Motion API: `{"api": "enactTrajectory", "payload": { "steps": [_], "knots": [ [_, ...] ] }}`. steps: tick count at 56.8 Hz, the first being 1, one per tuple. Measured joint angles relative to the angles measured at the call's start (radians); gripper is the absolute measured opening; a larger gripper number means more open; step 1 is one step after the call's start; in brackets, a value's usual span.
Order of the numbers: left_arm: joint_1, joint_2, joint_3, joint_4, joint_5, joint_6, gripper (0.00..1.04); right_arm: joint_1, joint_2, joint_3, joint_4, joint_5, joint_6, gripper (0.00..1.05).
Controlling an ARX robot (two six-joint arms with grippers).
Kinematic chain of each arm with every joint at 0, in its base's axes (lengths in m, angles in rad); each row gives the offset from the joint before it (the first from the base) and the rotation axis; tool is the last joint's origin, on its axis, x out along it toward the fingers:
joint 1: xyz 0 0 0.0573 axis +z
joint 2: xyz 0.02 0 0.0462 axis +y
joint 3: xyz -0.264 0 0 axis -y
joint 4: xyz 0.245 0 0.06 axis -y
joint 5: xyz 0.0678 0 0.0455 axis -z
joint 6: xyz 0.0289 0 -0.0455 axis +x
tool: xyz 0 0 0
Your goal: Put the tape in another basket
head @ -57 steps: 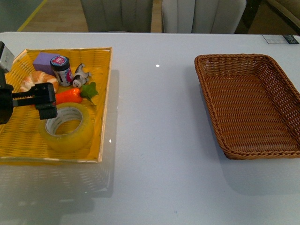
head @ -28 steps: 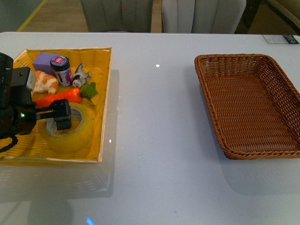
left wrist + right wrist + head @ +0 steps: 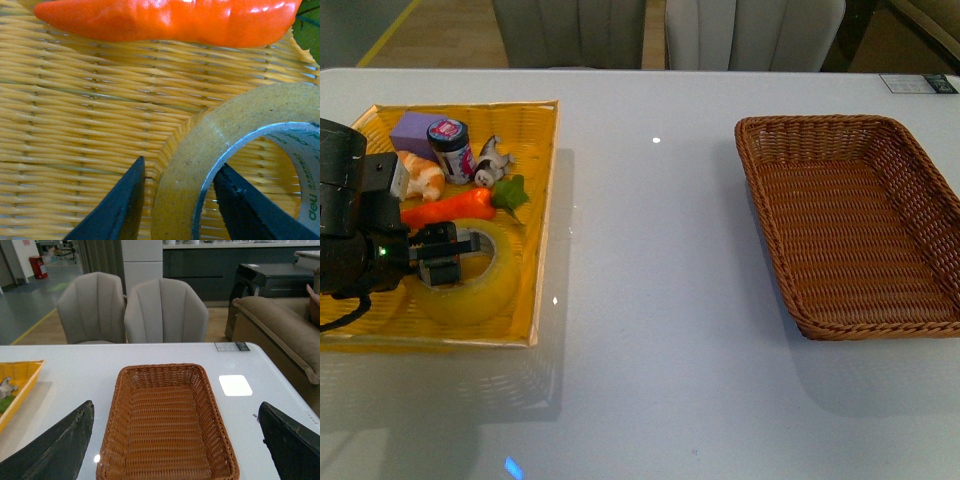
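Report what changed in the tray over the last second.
The left gripper came down onto the tape; its open fingers now straddle the roll's wall, one inside the core, not yet clamped. Tape, carrot, yellow tray and wicker basket stayed put.

The left arm (image 3: 350, 235) was a black, rounded housing with a small green indicator light (image 3: 379, 250) and a black cable (image 3: 342, 318) looped below it. The left gripper (image 3: 180, 165) and right gripper (image 3: 175, 404) had matte black, tapered fingers (image 3: 57, 450).
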Motion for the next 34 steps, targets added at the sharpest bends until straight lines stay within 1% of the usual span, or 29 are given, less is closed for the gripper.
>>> {"api": "enactTrajectory", "payload": {
  "steps": [2, 3, 4, 6, 8, 16, 24, 29, 34],
  "knots": [
    [0.000, 0.000, 0.000, -0.002, -0.001, -0.008, 0.32, 0.000, 0.000, 0.000, 0.000, 0.000, 0.000, 0.96],
    [0.000, -0.003, -0.002, -0.005, 0.000, -0.016, 0.27, 0.000, 0.000, 0.000, 0.000, 0.000, 0.000, 0.96],
    [0.001, -0.006, -0.005, -0.005, 0.003, -0.018, 0.24, 0.000, 0.000, 0.000, 0.000, 0.000, 0.000, 0.96],
    [0.006, -0.022, -0.017, -0.012, 0.006, -0.035, 0.19, 0.000, 0.000, 0.000, 0.000, 0.000, 0.000, 0.96],
    [0.010, -0.037, -0.028, -0.018, 0.006, -0.050, 0.17, 0.000, 0.000, 0.000, 0.000, 0.000, 0.000, 0.96],
    [0.026, -0.131, -0.087, -0.018, 0.007, -0.089, 0.16, 0.000, 0.000, 0.000, 0.000, 0.000, 0.000, 0.96],
    [0.033, -0.312, -0.143, -0.051, 0.019, -0.129, 0.16, 0.000, 0.000, 0.000, 0.000, 0.000, 0.000, 0.96],
    [0.018, -0.403, -0.151, -0.089, 0.030, -0.158, 0.16, 0.000, 0.000, 0.000, 0.000, 0.000, 0.000, 0.96],
    [-0.022, -0.480, -0.150, -0.134, 0.039, -0.199, 0.16, 0.000, 0.000, 0.000, 0.000, 0.000, 0.000, 0.96]
  ]
}}
